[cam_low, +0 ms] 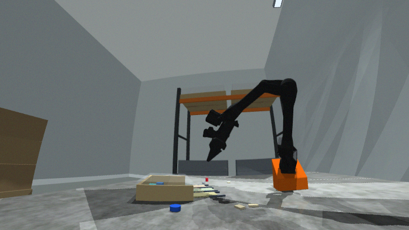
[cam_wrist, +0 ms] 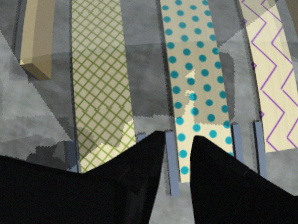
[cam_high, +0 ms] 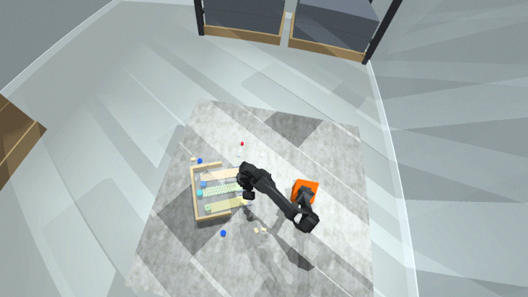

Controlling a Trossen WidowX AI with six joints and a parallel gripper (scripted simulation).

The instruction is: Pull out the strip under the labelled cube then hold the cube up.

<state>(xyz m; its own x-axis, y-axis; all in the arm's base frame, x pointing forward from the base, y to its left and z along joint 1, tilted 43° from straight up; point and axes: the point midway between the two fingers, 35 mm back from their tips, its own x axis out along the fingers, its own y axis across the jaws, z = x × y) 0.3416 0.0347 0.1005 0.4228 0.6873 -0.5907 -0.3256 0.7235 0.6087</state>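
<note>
A pale green cube (cam_high: 208, 208) with a faint dark mark sits at the inner end of the yellow cross-hatched strip (cam_high: 227, 205) (cam_low: 204, 195) (cam_wrist: 100, 75). A teal cube (cam_high: 199, 193) (cam_low: 152, 184) is at the inner end of the teal-dotted strip (cam_high: 221, 189) (cam_wrist: 200, 75). A blue cube (cam_high: 203, 184) (cam_low: 159, 183) is near the zigzag strip (cam_high: 221, 174) (cam_wrist: 275, 90); whether it touches a strip is unclear. My gripper (cam_low: 208, 160) (cam_wrist: 177, 143) is shut to a narrow gap, empty, well above the strips' outer ends. In the wrist view its tips overlap the dotted strip's end. The cubes are outside the wrist view.
A low wooden wall (cam_high: 192, 192) (cam_low: 164, 193) (cam_wrist: 40, 35) encloses the strips on three sides. Thin slate rails (cam_wrist: 172, 165) flank the strips. Blue discs (cam_high: 200, 161) (cam_high: 223, 233), small wooden blocks (cam_high: 255, 230) (cam_high: 192, 159) and a red piece (cam_high: 242, 143) (cam_low: 207, 179) lie outside.
</note>
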